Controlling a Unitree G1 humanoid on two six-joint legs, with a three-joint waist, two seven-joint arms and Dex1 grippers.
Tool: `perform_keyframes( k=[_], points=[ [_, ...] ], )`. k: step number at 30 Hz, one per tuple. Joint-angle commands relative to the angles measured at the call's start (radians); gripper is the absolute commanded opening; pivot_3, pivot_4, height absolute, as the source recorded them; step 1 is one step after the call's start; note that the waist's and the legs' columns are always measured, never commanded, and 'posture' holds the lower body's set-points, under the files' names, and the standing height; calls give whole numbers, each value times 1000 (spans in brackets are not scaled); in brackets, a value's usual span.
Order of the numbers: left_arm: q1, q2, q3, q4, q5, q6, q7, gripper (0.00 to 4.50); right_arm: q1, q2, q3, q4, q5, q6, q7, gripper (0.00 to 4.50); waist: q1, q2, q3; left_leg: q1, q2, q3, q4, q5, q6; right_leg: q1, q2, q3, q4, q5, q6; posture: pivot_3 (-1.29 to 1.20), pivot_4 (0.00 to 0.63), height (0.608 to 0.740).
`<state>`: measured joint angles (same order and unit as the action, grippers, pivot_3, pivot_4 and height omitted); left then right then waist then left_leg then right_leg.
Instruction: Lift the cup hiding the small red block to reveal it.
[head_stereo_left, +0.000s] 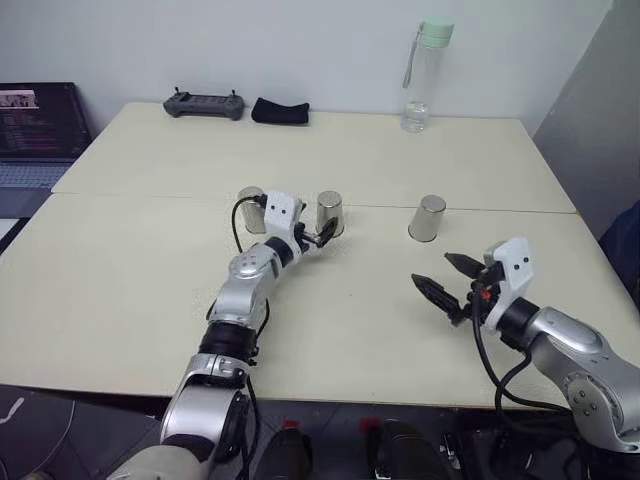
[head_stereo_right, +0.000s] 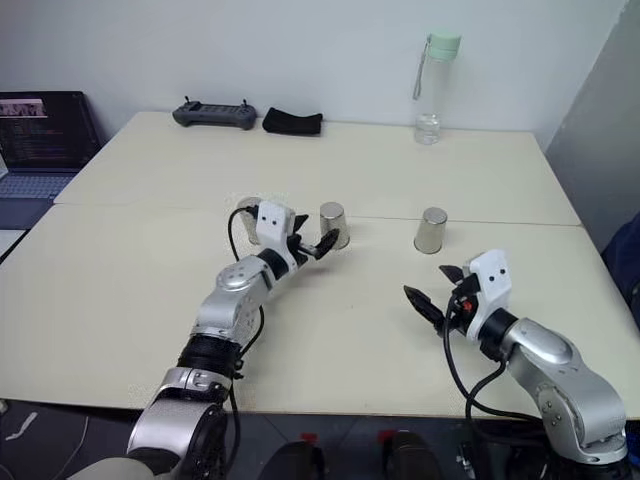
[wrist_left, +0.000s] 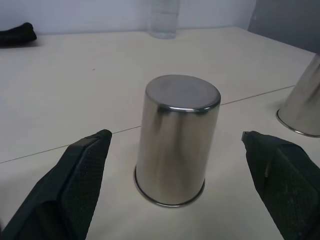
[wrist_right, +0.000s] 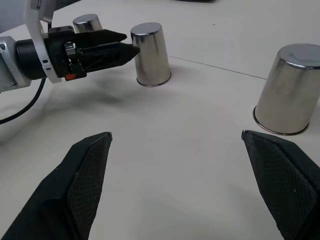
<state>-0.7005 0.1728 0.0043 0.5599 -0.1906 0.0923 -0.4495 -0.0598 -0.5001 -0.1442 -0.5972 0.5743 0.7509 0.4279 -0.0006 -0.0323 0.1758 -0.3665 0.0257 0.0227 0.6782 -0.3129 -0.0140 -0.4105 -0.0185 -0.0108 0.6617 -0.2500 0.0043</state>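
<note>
1. I have three upturned steel cups in a row near the seam of the table (head_stereo_left: 120, 300). My left gripper (wrist_left: 175, 175) points level at the middle cup (head_stereo_left: 330, 213), fingers spread wide, one on each side of it and not touching.
2. The left cup (head_stereo_left: 251, 208) stands partly behind my left wrist; the right cup (head_stereo_left: 428, 218) stands well apart toward my right arm.
3. My right gripper (head_stereo_left: 447, 279) hovers low over bare table, fingers apart, holding nothing.
4. The small red block is hidden, so I cannot tell which cup covers it. I judge the middle cup to be my pick only because the left gripper is lined up on it.
5. Handling, as I judge it: thin steel, light, rigid, no risk of crushing. The polished wall is slick and tapers toward the closed top, so a pinch high up could slide off.
6. I would close on the wall about mid-height or a little lower, fingers square across the widest line, then lift straight up; a tilt could drag the rim across whatever lies under it.
7. The water bottle (head_stereo_left: 421, 80), controller (head_stereo_left: 205, 104) and black cloth (head_stereo_left: 279, 110) sit at the far edge, well away.
</note>
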Motion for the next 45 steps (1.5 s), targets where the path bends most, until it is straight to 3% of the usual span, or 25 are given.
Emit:
perform_keyframes(
  k=[1,10,19,27,36,45],
  points=[
    [-74,-40,-1,98,20,-86,-2,4500,-3,2,-23,-43,12,-12,-14,4427,0,0,0,0,0,0,0,0,0,0,0,0,0,0,0,0,150,740],
    [-165,-61,17,286,60,-189,40,4500,5,5,-19,-57,17,-10,-26,4427,-1,0,0,0,0,0,0,0,0,0,0,0,0,0,1,0,150,740],
    [-197,-58,44,355,62,-207,51,2837,14,12,-16,-67,21,-7,-36,4500,-1,0,0,0,0,0,0,0,0,0,0,-1,0,0,1,0,150,740],
    [-209,-57,50,376,64,-219,35,2719,22,17,-12,-73,20,-7,-42,4500,-1,0,0,0,0,0,0,0,0,0,0,-1,0,0,1,0,150,740],
    [-93,-21,2,-45,70,-50,15,2719,34,26,-7,-82,15,-11,-52,4500,-2,0,0,0,1,0,0,0,-1,0,0,0,0,0,1,0,150,740],
    [175,54,33,-665,3,405,81,2719,26,40,7,-68,7,-18,-55,4500,-4,0,0,1,3,0,0,1,-2,0,-2,0,2,0,1,0,150,740]
  ],
)
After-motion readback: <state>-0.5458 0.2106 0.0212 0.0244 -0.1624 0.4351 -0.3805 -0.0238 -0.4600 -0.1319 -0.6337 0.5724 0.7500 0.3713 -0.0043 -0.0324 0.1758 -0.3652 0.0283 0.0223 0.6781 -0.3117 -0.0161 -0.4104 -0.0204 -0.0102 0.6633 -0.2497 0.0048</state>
